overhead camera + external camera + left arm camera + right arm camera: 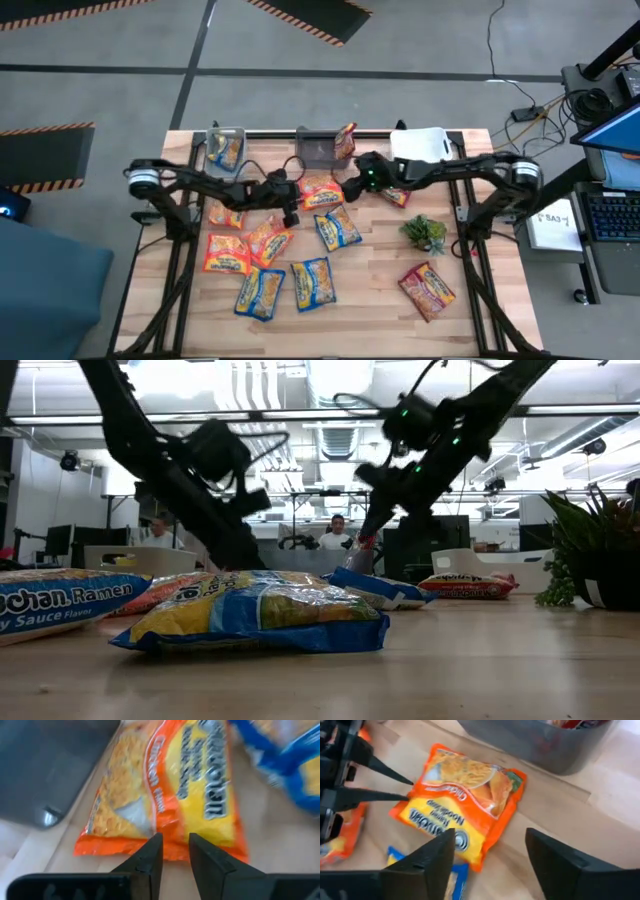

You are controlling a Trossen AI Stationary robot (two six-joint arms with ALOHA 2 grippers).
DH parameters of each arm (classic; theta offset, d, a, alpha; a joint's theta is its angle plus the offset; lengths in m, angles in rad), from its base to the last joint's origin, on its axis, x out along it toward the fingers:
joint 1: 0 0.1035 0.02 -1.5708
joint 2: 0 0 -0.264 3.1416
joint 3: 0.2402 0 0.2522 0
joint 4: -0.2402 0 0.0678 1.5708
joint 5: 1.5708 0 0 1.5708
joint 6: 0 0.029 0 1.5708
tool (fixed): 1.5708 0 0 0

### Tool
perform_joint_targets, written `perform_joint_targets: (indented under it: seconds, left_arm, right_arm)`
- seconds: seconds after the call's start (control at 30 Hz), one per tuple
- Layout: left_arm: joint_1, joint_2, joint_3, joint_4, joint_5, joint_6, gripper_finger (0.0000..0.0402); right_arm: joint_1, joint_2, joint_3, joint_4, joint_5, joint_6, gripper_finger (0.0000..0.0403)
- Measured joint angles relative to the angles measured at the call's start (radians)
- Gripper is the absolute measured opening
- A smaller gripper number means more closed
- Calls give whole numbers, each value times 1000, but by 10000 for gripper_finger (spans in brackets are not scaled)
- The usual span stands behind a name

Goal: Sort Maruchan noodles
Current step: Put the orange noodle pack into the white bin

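Observation:
An orange Maruchan noodles packet (320, 192) lies flat on the wooden table near the far edge, between my two grippers. My left gripper (298, 198) comes from the table's left, and its fingers are part open at the packet's short end (175, 851). My right gripper (350, 187) hangs open above the packet's right side (465, 795), touching nothing. More blue, orange and dark red packets lie flat around them. My left gripper (176, 842) has its two fingertips (152, 847) on the orange packet's short end (175, 851), near the seam, with nothing in the narrow gap yet. The fingers slant down from the table's left. The packet lies flat on the table.
Along the far edge stand a clear bin (225, 148) with a blue packet, a dark bin (312, 150) with a red packet (346, 140), and a white bin (420, 143). A small green plant (424, 233) and red packets (428, 290) sit at the right. Blue packets (313, 283) lie near the front.

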Motion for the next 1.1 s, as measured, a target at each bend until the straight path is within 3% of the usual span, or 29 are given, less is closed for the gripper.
perform_joint_targets:
  seconds: [0.33, 0.5, 0.63, 0.73, 0.87, 0.97, 1.1]
  left_arm:
    - [18, 117, 37, 29, -17, -16, 74]
    - [18, 120, 36, 35, -16, -14, 74]
    - [18, 121, 33, 53, -10, -14, 74]
    - [18, 121, 33, 61, -9, -13, 74]
    - [17, 122, 35, 62, -8, -12, 74]
    - [17, 123, 37, 64, -8, -12, 74]
    - [17, 110, 36, 59, -6, -12, 74]
  right_arm:
    - [-45, 215, 140, 1, -70, -17, 320]
    - [-49, 302, 178, 17, -95, -23, 329]
    - [-47, 353, 194, 152, -244, -67, 318]
    - [-30, 359, 199, 214, -319, -73, 300]
    - [-25, 355, 211, 249, -340, -76, 253]
    - [-25, 355, 214, 247, -332, -78, 189]
    - [-24, 347, 213, 247, -335, -77, 73]
